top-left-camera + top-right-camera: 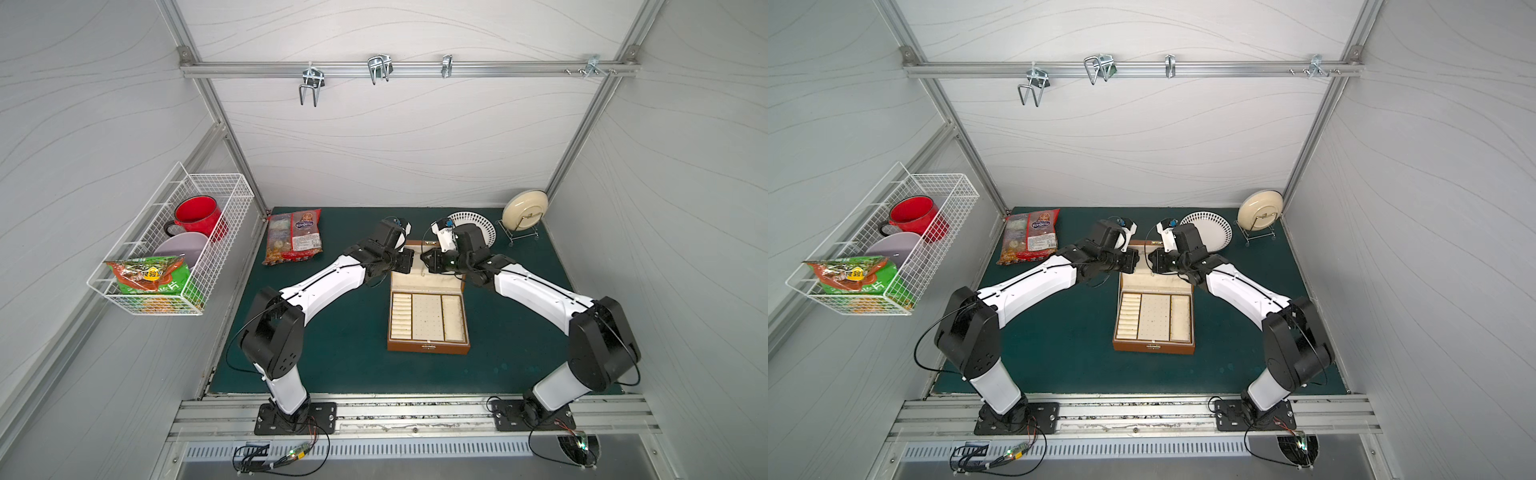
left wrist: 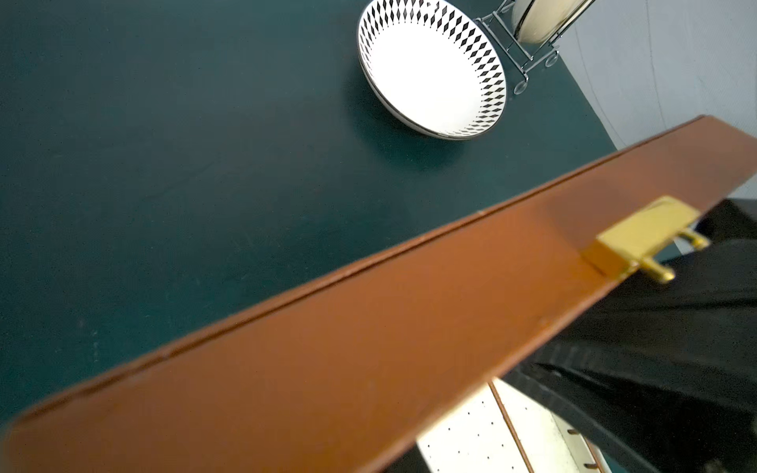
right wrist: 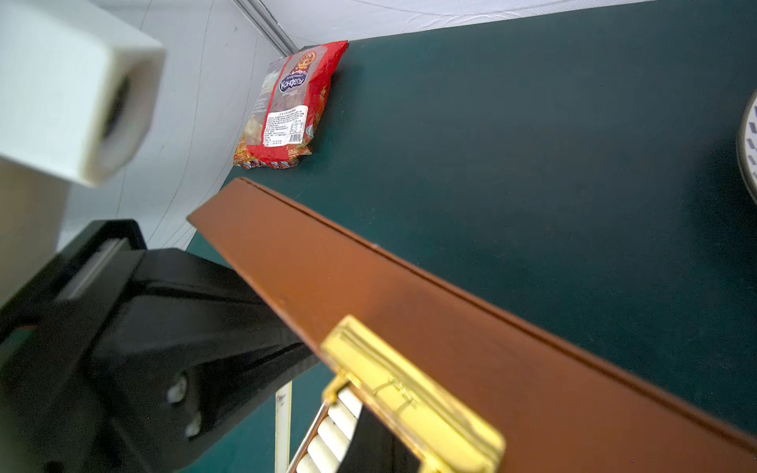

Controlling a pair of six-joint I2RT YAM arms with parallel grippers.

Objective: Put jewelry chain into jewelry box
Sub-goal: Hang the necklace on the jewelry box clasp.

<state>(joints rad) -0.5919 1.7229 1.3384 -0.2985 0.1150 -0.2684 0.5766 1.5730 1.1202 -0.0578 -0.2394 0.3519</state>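
The jewelry box (image 1: 428,322) sits open in the centre of the green tabletop (image 1: 345,332) in both top views. Its brown base shows cream lining: ring rolls (image 1: 401,316) on the left of the tray, a dotted panel (image 1: 427,318) in the middle and a plain compartment (image 1: 453,318) on the right. The lid (image 1: 427,282) stands raised behind the tray, toward the top of the frame.

Both arms reach in from the lower corners and meet over the top edge of the lid. The left gripper (image 1: 405,262) and the right gripper (image 1: 428,259) sit close together there, just apart from each other. Their fingers are hidden by the wrist housings in the top views and do not appear clearly in the wrist views; both read as fully closed, and whether they pinch anything cannot be told.

The left wrist view shows the lid's brown outer face (image 2: 327,348) with its gold clasp (image 2: 639,245) running across the frame, a corner of the dotted panel (image 2: 463,442) below it. The right wrist view shows the same lid edge (image 3: 450,311) and clasp (image 3: 409,393).

The jewelry chain cannot be made out in any view; a thin dark line near the lid's top edge may be a cable.

A patterned bowl (image 1: 478,228) lies right of the arms, a cream plate (image 1: 524,208) stands in a rack at upper right, and a red candy bag (image 1: 295,241) lies at upper left.
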